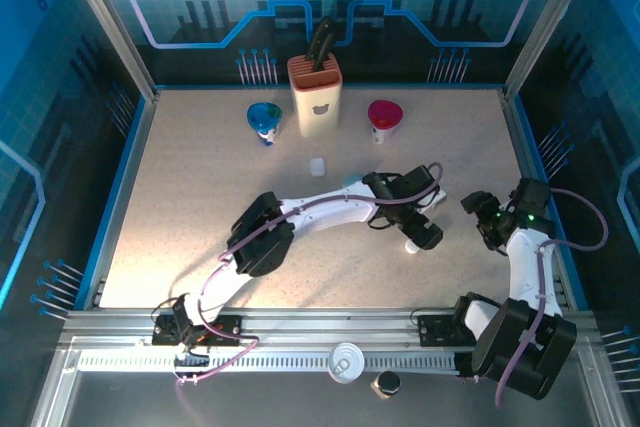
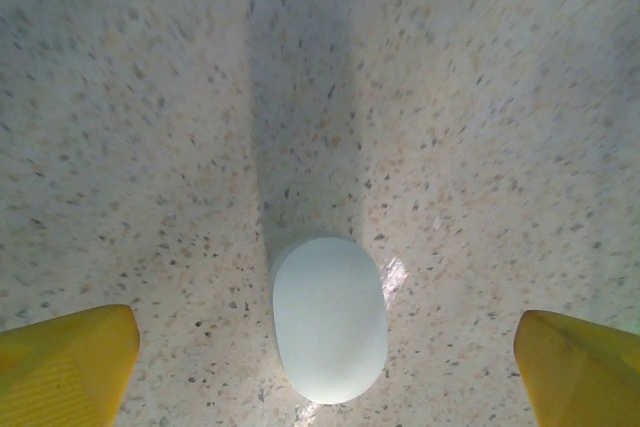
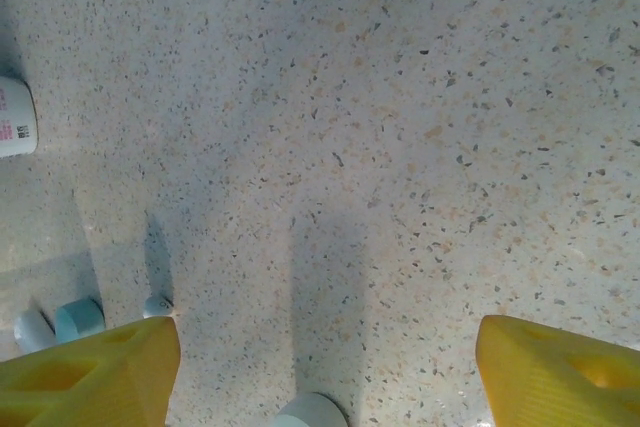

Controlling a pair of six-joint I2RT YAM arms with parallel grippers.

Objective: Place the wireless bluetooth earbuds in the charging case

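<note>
Table (image 1: 200,197): flat, stone-look top, pale beige speckled with dark flecks.
Left gripper (image 2: 325,372): wedge-shaped yellow plastic fingers spread wide and grasping nothing; one stands at either side of the charging case, both clear of it.
Right gripper (image 3: 325,372): yellow fingers likewise wide apart and empty, over bare speckled table.
Charging case (image 2: 330,319): smooth, matte white oval pebble lying flat on the table between the left fingertips (a glint of light sits on the table at its right edge).
Earbuds (image 3: 80,317): tiny, pale, slightly glossy rounded pieces on the table, just beside the finger at the left of the right wrist view.
</note>
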